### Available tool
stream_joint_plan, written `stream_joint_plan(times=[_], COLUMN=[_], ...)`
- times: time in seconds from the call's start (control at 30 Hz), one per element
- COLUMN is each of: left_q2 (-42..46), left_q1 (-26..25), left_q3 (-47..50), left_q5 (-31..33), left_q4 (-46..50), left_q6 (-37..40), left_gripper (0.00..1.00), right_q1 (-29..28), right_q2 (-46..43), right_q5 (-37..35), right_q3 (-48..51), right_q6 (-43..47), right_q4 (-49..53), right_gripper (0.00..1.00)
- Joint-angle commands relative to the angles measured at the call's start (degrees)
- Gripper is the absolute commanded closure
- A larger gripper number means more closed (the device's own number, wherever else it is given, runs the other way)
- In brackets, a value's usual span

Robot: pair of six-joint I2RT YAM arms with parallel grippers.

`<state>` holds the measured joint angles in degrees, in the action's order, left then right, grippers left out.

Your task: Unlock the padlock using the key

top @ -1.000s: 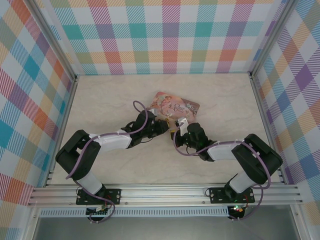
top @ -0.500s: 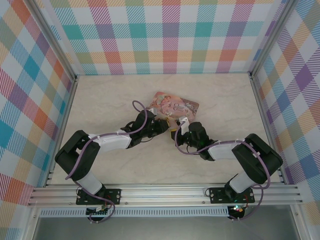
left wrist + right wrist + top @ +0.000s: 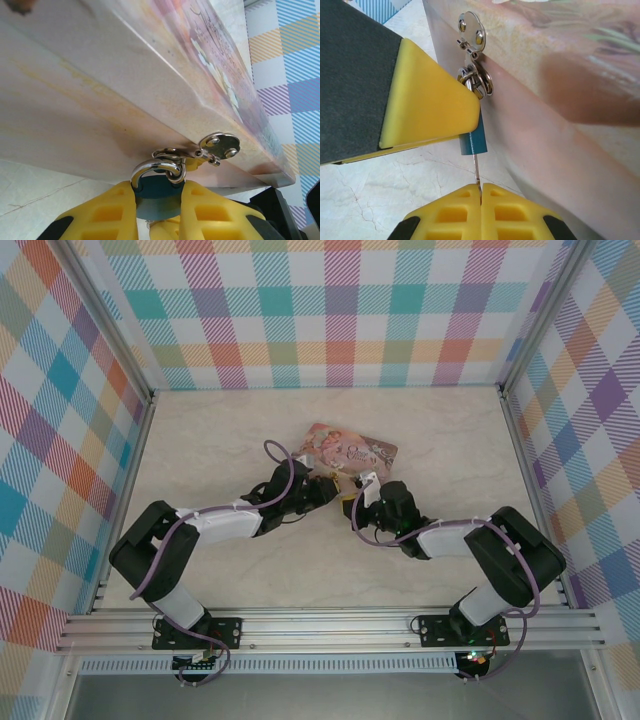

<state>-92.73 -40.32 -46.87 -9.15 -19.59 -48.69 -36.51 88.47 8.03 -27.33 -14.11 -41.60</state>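
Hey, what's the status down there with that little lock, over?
Left fingers clamp padlock, right fingers pinch key. Key tip at padlock's bottom. Shackle hooked through tin clasp. Nothing blocking.

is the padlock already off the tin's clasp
No, the silvery shackle of the padlock loops through the clasp on the tin, its teal body pinched by the left gripper.

Lighting bright, even and diffuse; shadows faint in the overhead view. Left wrist: yellow fingers (image 3: 107,215) blurred at close range, glare on the padlock (image 3: 159,194) shackle just ahead of them. Right wrist: tin wall (image 3: 560,150) beyond the fingertips soft-focused.
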Motion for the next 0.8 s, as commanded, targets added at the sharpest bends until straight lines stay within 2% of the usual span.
stream_joint_plan(times=[0.0, 0.23, 0.77], left_q2=[2.3, 2.2, 1.5], left_q1=[-0.4, -0.5, -0.5], left_q3=[-0.2, -0.5, -0.7], left_q5=[-2.4, -2.6, -1.5], left_q4=[0.6, 0.7, 2.5], left_q6=[-0.5, -0.6, -0.2], left_gripper=[0.8, 0.8, 0.8], right_q1=[1.2, 1.2, 1.7], right_q2=[0.1, 0.9, -4.2], right_q5=[1.0, 2.5, 0.4], right_q3=[-3.2, -3.7, -2.2], right_q6=[0.4, 0.0, 0.7], right_q4=[-7.6, -7.7, -4.5], right_gripper=[0.99, 0.99, 0.99])
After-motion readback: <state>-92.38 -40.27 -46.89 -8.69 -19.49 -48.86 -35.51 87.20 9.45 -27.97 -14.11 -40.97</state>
